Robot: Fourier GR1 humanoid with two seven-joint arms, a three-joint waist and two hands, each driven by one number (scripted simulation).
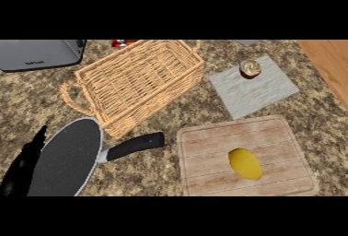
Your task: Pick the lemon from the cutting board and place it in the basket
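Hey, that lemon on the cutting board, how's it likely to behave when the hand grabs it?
The lemon is oval and smooth-looking, so it may roll sideways on the flat cutting board if nudged. Its rounded sides could let fingers slide toward its tapered ends. It looks solid and small, so probably stiff and easily lifted into the basket.

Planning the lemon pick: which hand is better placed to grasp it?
Probably right, though no right hand shows yet. The lemon lies on the cutting board at the view's right; the left hand sits at the far left edge, beyond the pan.
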